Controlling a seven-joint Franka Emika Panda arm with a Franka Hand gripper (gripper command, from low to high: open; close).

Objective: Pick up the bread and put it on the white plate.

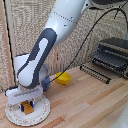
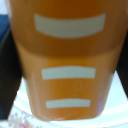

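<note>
Yellow bowl near white dish; toaster oven well apart.

The bench is pale planked wood with a matt finish. The white dish looks like glazed ceramic. The bread seems smooth, slightly glossy orange plastic with pale stripes. The arm's shells are glossy white plastic. At the far edge, the toaster oven looks like dark metal.

Robot arm bends down from upper frame; white gripper points downward, blue-tipped fingers closed against a small orange object.
</note>
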